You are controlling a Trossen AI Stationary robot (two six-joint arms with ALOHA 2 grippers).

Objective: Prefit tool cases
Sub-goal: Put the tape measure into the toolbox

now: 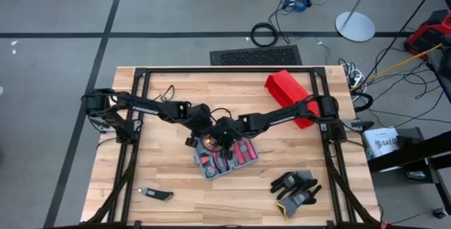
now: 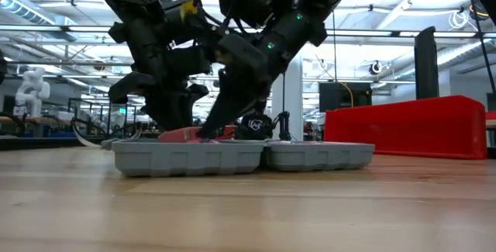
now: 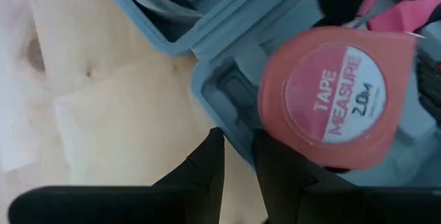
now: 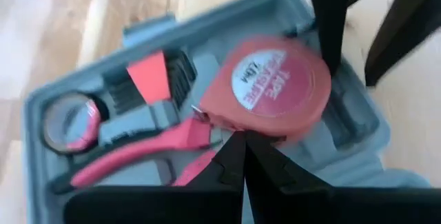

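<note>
Wooden table, high view: open tool case at frame centre, just below both grippers. Left gripper is partly open beside the red tape measure over the case. Right gripper clenched, fingertips at the tape measure. Red bin upper right.

From my station, the tool case lay open near the middle of the table, both halves flat on the wood. Both arms met above it, the left gripper and the right gripper close together over the case's rear part. A tape measure sat in the case beside the pliers, with a small roll of tape in another slot. The bin stood behind the case to the right. The gloves lay at the front right, and a utility knife at the front left.
</note>
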